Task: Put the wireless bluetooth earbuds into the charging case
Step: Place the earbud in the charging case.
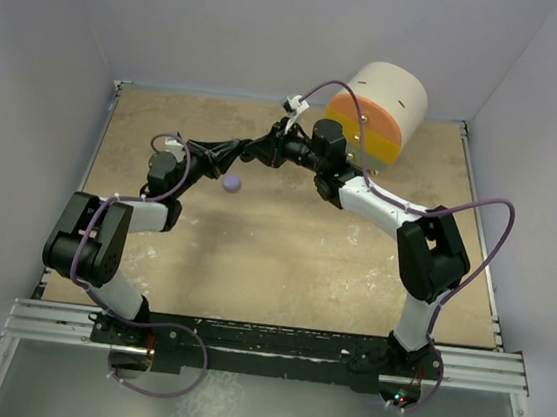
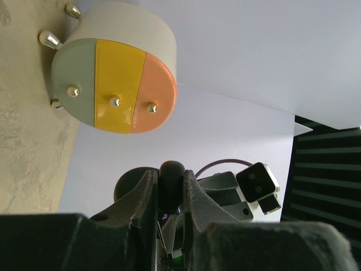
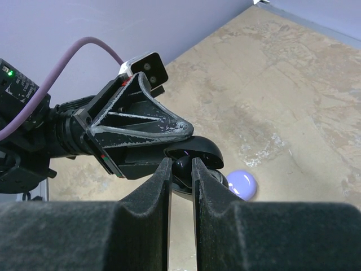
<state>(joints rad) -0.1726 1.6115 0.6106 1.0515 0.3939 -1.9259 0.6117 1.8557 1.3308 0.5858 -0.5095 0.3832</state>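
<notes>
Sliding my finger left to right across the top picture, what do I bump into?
Left arm's elbow, small lavender piece, left pincer, right pincer, round orange-and-yellow tub, right arm's elbow.

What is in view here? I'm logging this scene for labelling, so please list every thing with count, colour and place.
glossy black rounded object: one, black, held between both grippers above the table; I cannot tell if it is a case, an earbud or both.
small lavender rounded piece: one, lavender, lying on the table beside the grippers.
round cream box: one, cream wall, face striped pale green, yellow and peach with metal knobs, at the table's far right.
mottled tan table: one, tan, under everything.
left gripper: one, black, closed on the black object.
right gripper: one, black, closed on the black object.
</notes>
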